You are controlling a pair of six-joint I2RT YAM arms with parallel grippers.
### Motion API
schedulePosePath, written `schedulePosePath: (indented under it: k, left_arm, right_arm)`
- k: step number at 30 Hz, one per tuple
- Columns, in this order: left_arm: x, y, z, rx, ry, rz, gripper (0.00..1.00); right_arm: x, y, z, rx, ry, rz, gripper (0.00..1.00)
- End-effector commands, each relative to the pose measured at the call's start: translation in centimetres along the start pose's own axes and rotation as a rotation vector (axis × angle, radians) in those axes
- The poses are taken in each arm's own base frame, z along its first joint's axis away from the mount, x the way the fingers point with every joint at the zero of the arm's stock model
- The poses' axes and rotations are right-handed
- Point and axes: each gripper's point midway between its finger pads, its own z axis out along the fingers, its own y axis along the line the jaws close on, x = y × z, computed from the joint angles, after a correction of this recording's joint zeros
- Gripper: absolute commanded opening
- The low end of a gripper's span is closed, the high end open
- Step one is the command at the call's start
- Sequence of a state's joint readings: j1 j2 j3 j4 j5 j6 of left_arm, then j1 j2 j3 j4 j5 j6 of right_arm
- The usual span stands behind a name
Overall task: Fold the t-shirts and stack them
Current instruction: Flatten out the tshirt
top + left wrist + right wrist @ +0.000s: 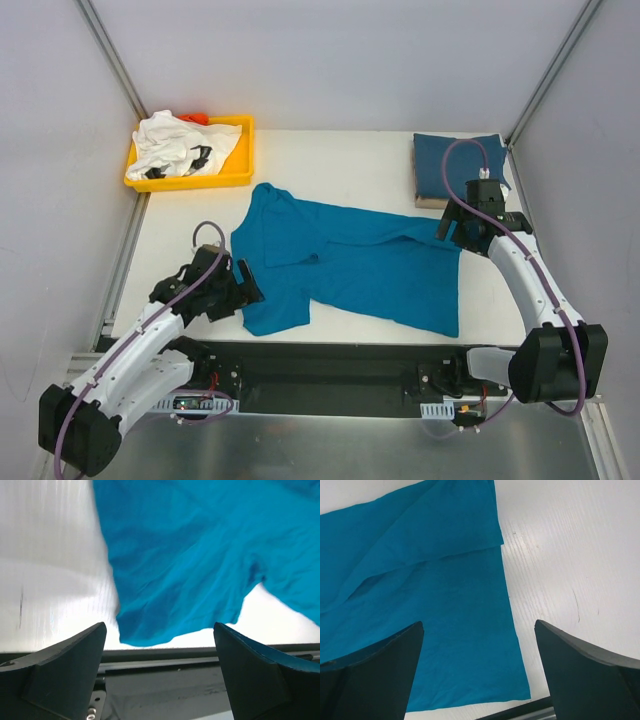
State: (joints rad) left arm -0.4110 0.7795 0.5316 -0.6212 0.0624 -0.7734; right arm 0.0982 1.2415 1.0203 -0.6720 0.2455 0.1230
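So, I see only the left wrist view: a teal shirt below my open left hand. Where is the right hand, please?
Observer: The right hand hovers open over the right edge of the teal t-shirt.
Operator: Are other shirts on the table?
Observer: A folded dark blue t-shirt lies at the far right, beyond that hand.
Operator: And the white one?
Observer: The white t-shirt is crumpled inside the yellow tray, far left.

no readable text, no labels, no brands, no numbers
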Motion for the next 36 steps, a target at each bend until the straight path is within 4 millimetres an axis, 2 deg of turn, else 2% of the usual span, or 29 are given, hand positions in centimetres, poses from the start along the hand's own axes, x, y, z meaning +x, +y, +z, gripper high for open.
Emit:
schedulePosePath:
  k: [1,3,5,8,9,13,15,17,19,20,21,25,29,30,33,36]
  left_arm:
    - [4.2,1.5,0.3,-0.052,0.179,-0.124,0.85]
    - [5.1,2.1,0.7,-0.072,0.227,-0.120,0.76]
    - [5.8,2.5,0.9,-0.093,0.260,-0.119,0.73]
    - [5.8,2.5,1.3,-0.088,0.264,-0.108,0.63]
    - [5.6,2.1,1.4,-0.074,0.264,-0.104,0.54]
    - [6.1,1.9,2.2,-0.043,0.288,-0.094,0.38]
    - [6.4,2.1,2.4,-0.044,0.297,-0.085,0.36]
    - [6.3,2.5,2.6,-0.066,0.287,-0.084,0.28]
    - [6.2,2.8,2.8,-0.082,0.279,-0.086,0.19]
    - [6.0,2.8,2.8,-0.084,0.275,-0.084,0.07]
    - [5.9,3.0,2.9,-0.096,0.265,-0.082,0.00]
    - [4.9,2.6,2.9,-0.085,0.227,-0.071,0.00]
    - [3.8,2.0,3.0,-0.067,0.171,-0.076,0.00]
    - [3.7,1.9,3.0,-0.061,0.165,-0.081,0.00]
    - [3.2,1.4,3.1,-0.029,0.131,-0.090,0.00]
    - [2.7,1.3,3.0,-0.017,0.096,-0.086,0.00]
  right_arm:
    - [-0.9,0.4,-0.4,-0.018,-0.037,0.040,0.97]
    - [-0.8,0.2,-0.3,-0.010,-0.031,0.047,0.97]
    - [-0.7,0.1,-0.2,-0.002,-0.027,0.044,0.97]
    - [-0.7,0.1,-0.2,0.000,-0.023,0.046,0.97]
    - [-0.7,0.2,-0.2,-0.002,-0.023,0.046,0.97]
    - [-0.6,0.0,-0.4,0.002,-0.020,0.056,0.97]
    - [-0.1,-0.3,-0.6,0.012,-0.006,0.057,0.97]
    - [0.7,-0.4,-0.8,0.006,0.017,0.047,0.97]
    - [1.3,-0.4,-1.3,-0.013,0.033,0.042,0.96]
    - [2.1,-0.6,-1.4,-0.015,0.055,0.036,0.97]
    - [2.5,-0.5,-1.6,-0.027,0.064,0.036,0.97]
    - [5.4,0.1,-2.8,-0.102,0.160,0.034,0.97]
    - [10.3,-0.9,-3.6,-0.075,0.368,0.020,0.97]
    - [12.1,-0.5,-3.9,-0.102,0.437,0.046,0.97]
    - [15.2,-0.4,-4.3,-0.103,0.548,0.112,0.97]
    - [16.8,-0.8,-4.2,-0.060,0.594,0.160,0.97]
